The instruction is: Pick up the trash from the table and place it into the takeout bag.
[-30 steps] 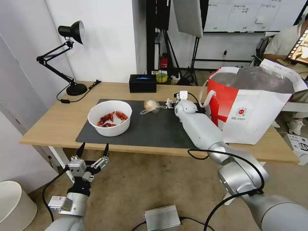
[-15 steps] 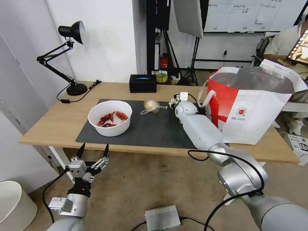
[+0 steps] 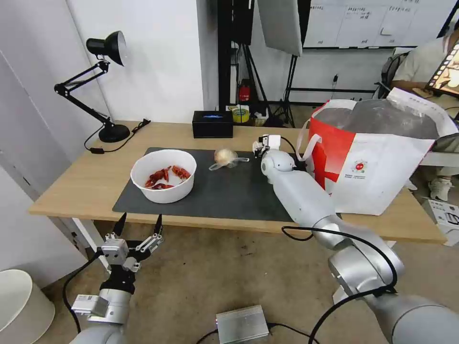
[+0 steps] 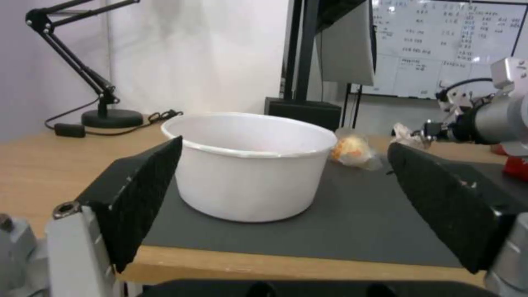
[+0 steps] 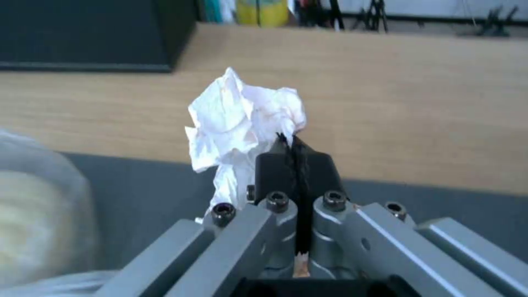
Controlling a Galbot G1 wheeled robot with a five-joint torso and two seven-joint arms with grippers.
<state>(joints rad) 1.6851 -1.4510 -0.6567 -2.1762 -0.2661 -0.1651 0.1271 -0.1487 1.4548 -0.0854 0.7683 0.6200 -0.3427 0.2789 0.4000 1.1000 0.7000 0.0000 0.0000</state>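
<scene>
Your right claw [image 5: 294,142], clamped on the crumpled tissue [image 5: 239,119], has lifted slightly toward the worktop's [image 3: 86,184] far edge; left claw [image 3: 138,228] stays wide.

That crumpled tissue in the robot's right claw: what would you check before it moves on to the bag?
1. Grip: right gripper is shut on the crumpled tissue, pinching only one edge. Ok, though the hold looks thin.
2. Tissue off the table: cannot tell; it looks raised above the dark mat.
3. Takeout bag upright with its mouth open: ok.
4. Path to the bag: its loop handle hangs close beside the right arm. Cannot tell whether it would snag.
5. Left gripper open, low in front of the table, away from the work: ok.
6. Other trash, the white bowl and wrapped lump, apart from the gripper: ok.
</scene>
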